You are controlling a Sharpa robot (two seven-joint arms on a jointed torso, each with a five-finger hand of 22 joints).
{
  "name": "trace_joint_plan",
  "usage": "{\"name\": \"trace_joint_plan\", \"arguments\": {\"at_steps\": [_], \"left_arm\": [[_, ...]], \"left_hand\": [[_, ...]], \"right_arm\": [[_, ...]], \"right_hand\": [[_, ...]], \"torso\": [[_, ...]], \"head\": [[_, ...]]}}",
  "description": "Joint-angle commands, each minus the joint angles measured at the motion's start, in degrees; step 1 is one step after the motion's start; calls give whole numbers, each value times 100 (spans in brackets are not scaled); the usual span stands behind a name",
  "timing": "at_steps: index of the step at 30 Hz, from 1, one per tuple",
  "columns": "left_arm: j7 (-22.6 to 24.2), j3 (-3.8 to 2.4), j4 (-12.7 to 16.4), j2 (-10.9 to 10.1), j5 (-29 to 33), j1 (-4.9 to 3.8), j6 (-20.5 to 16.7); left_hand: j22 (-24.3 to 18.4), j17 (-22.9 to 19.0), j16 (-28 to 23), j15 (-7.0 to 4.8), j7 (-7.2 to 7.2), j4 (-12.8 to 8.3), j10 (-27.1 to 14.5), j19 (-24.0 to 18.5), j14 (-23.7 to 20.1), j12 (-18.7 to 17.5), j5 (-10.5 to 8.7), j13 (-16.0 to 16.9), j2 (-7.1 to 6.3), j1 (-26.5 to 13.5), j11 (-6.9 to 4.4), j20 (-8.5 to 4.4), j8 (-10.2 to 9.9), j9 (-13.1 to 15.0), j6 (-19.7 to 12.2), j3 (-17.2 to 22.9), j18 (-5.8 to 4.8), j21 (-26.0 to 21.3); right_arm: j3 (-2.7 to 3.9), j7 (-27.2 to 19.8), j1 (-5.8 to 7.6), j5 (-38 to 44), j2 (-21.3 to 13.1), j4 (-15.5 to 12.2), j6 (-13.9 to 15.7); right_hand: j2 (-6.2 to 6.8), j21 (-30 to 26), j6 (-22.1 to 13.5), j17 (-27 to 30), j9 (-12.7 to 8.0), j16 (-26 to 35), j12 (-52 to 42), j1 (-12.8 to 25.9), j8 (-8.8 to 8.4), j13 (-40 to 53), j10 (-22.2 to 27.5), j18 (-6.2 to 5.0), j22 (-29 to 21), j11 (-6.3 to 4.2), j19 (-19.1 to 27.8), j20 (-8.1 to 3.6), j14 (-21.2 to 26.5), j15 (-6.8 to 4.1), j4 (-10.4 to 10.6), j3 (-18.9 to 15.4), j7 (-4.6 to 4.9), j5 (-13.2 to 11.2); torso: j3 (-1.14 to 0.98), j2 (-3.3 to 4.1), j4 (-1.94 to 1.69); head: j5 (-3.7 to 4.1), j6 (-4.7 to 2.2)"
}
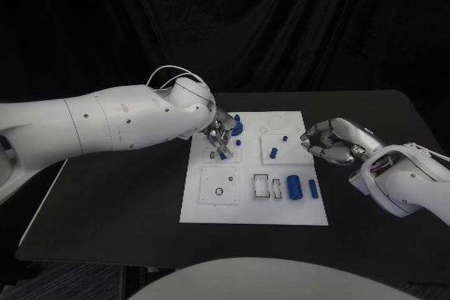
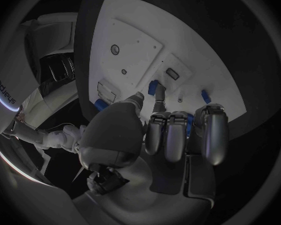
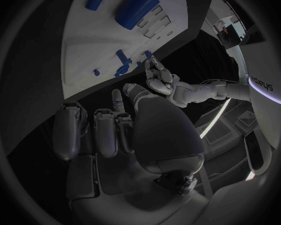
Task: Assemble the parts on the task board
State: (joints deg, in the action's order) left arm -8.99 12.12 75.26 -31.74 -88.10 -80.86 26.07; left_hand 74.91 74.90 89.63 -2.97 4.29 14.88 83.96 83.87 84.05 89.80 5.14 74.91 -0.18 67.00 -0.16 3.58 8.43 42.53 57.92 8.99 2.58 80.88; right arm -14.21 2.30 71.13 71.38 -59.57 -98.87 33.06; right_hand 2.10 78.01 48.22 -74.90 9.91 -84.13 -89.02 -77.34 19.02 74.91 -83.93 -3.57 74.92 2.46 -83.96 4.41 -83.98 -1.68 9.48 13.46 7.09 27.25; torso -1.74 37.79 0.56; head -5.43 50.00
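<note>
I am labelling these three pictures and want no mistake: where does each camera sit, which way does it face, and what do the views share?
Head view: on the robot's head, facing down at the black table and the white rectangular task board; both white arms show, the left hand over the board.
Left wrist view: behind the left hand, facing the board.
Right wrist view: behind the right hand, facing the board; the left hand shows too.
Shared: all three show the board with its small blue parts.
</note>
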Motion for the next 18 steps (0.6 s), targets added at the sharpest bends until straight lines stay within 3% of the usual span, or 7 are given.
{"name": "trace_joint_plan", "arguments": {"at_steps": [1, 18], "left_arm": [[0, -5, 8, -5, 40, 20, 6], [-32, -5, -28, -18, 40, 90, -8]], "left_hand": [[1197, 1510, 37, 45, 19, -54, 604, 35, 595, 20, 26, 1509, -7, 72, 53, 27, -42, -13, -29, 8, -22, -44], [1166, 1510, 37, 61, 29, -239, 604, -30, 595, 20, 92, 1509, 77, 304, 66, 49, -208, -103, -17, 156, 1, -145]], "right_arm": [[3, -21, 6, 4, -3, -13, 62], [3, 15, 5, 4, 16, -9, -11]], "right_hand": [[15, 27, 23, -947, 6, -21, 0, 46, -3, 1234, -371, 40, 890, -19, -123, -31, -472, -28, 9, 34, -7, 13], [19, 27, 21, -946, 6, -20, 3, 49, -5, 1225, -364, 41, 891, -18, -123, -31, -471, -28, 12, 41, -7, 31]], "torso": [[-2, -3, -3], [-5, -4, 1]], "head": [[-6, 0], [-3, 0]]}}
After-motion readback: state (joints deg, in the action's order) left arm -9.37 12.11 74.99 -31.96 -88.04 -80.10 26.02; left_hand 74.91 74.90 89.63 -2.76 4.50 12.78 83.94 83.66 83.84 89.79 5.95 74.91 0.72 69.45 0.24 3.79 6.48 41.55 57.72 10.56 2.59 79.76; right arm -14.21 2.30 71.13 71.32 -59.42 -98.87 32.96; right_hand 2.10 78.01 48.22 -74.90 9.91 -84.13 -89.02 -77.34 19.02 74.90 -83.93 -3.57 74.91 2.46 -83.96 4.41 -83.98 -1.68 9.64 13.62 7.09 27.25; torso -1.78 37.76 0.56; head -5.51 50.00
